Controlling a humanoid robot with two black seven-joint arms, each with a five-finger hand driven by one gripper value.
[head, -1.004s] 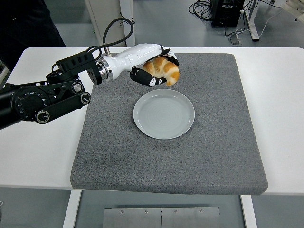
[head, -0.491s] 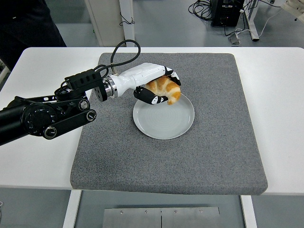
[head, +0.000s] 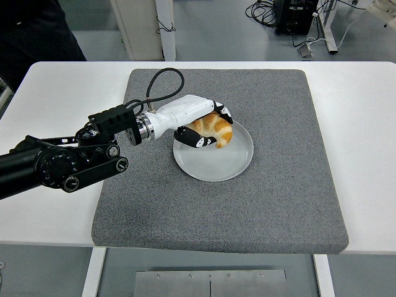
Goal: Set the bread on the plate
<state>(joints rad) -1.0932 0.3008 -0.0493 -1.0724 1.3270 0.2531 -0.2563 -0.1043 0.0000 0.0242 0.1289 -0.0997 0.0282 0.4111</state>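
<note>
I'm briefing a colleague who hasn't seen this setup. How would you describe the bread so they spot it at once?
Start from the white table and the big grey mat covering its middle. Near the mat's centre sits a round pale plate; over its upper part, the left hand grips the bread. It is a golden-brown curved croissant, the only warm-coloured thing among grey, white and black.

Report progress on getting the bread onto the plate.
Done: the bread has been picked up and carried over the plate, above its far part. In hand: the left hand is closed around it; whether it touches the plate yet cannot be told. Left: release the bread and pull the hand clear. The plate sits on the grey mat. The right arm is out of view.
</note>
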